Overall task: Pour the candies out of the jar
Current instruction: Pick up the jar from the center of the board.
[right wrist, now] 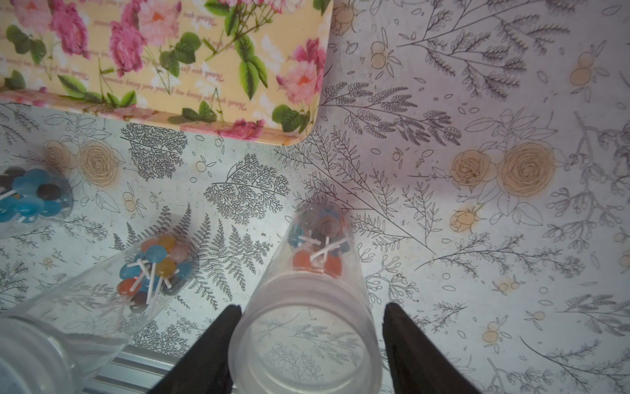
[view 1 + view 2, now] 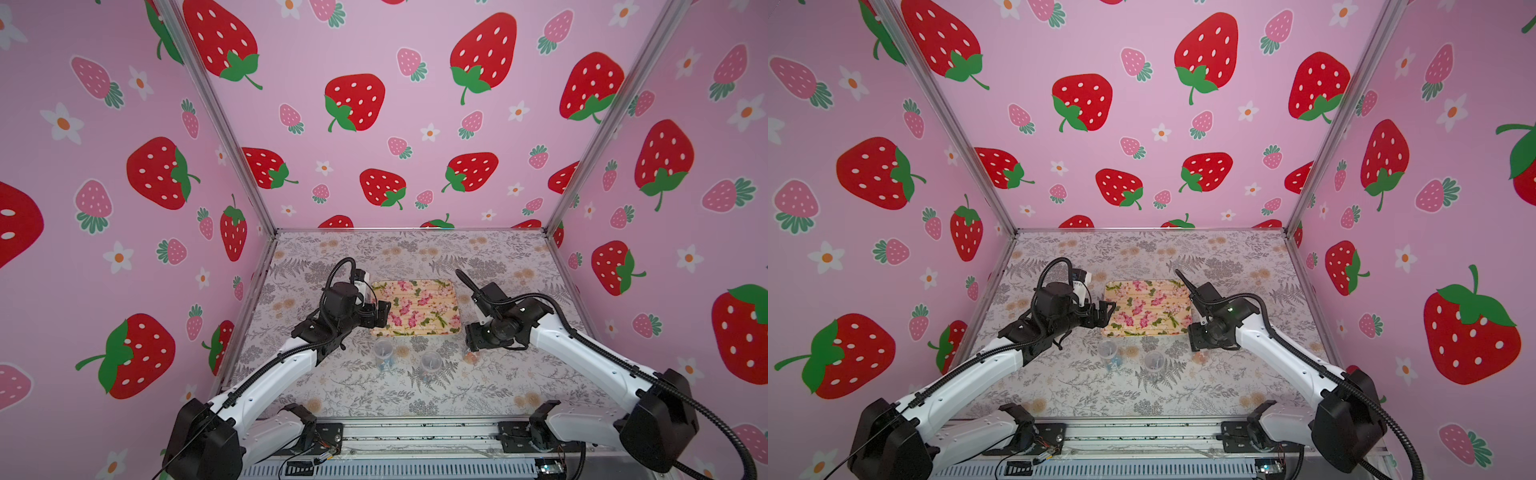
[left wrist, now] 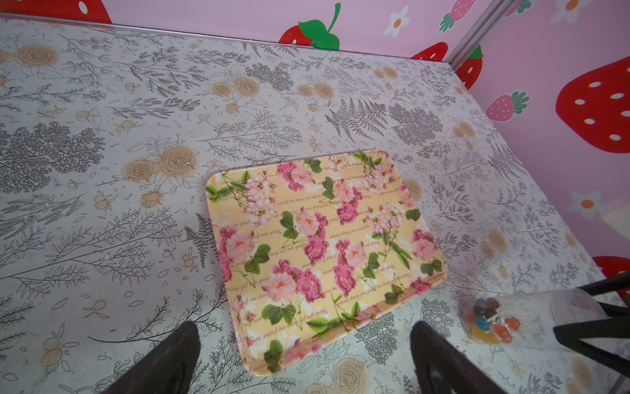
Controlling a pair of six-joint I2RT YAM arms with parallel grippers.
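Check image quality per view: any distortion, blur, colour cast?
Both top views: strong wide-angle bowing of the walls; the clear jars barely stand out on the patterned table. Left wrist: tray sharp, left tool dark and soft at the frame edge. Right wrist: rim of the jar inside the right tool blurred, pink cast on the table.

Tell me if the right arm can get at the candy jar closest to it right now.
Probably yes. The right arm's fingers stand one on each side of that jar, near its rim, with nothing in between. The next jar stands clear to one side.
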